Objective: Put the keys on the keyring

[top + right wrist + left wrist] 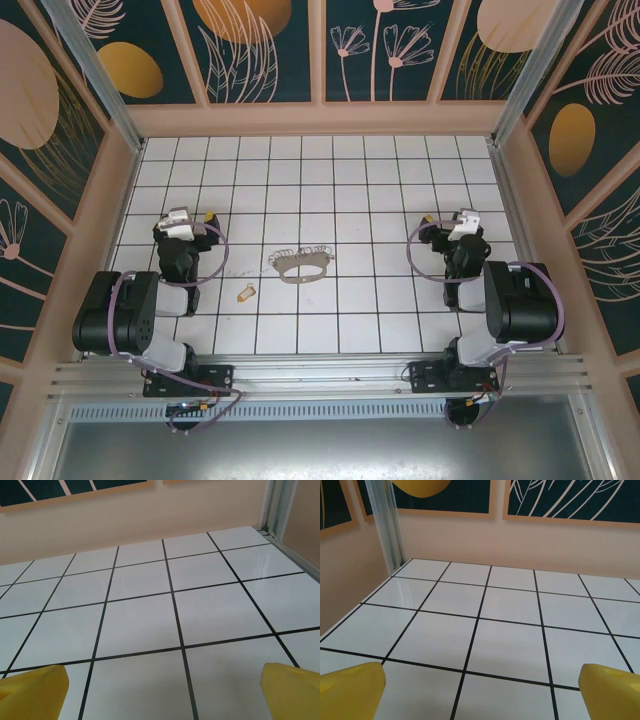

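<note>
left gripper (pixel 480 700): jaws spread wide, nothing held.
right gripper (pixel 160 697): likewise wide, empty.
key (pixel 246 293): flat on the tiles (pixel 400 200), near the keyring (pixel 301 265), not touching.
keyring: flat, mid-floor.
risk: tiny flat key may be skidded away by scraping pads (pixel 350 692).

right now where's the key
In the top view the key lies left of centre on the table, just to the near left of the keyring and apart from it.

White tiled floor (pixel 320 190) with black grout; dark floral wall panels (pixel 250 45).
</note>
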You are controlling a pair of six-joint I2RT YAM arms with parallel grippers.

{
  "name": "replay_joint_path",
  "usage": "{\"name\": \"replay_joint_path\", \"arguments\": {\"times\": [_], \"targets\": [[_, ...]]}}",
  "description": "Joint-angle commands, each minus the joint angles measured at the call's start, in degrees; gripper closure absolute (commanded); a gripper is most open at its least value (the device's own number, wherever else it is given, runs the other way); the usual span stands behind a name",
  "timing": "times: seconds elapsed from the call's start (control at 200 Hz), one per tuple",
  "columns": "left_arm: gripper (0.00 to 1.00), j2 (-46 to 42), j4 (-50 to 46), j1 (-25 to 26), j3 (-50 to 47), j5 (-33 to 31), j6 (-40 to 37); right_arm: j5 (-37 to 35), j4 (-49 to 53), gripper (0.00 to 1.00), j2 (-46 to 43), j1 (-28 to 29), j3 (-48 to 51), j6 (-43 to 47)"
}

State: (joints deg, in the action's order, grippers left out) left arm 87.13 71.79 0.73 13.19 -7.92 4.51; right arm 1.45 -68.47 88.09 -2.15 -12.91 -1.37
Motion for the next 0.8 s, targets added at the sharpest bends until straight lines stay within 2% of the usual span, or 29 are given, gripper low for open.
{"name": "replay_joint_path", "arguments": {"times": [0.0, 0.485, 0.791], "targets": [[0.01, -0.12, 1.08, -0.2, 0.34, 0.29, -0.28, 0.66, -2.11, 0.01, 0.02, -0.11, -0.87, 0.7], [0.01, 0.08, 0.6, -0.21, 0.65, 0.35, -0.21, 0.74, -2.11, 0.01, 0.03, -0.13, -0.81, 0.67], [0.01, 0.1, 0.59, -0.26, 0.73, 0.44, -0.16, 3.2, -2.27, 0.01, 0.02, -1.54, -0.84, -0.16]]}}
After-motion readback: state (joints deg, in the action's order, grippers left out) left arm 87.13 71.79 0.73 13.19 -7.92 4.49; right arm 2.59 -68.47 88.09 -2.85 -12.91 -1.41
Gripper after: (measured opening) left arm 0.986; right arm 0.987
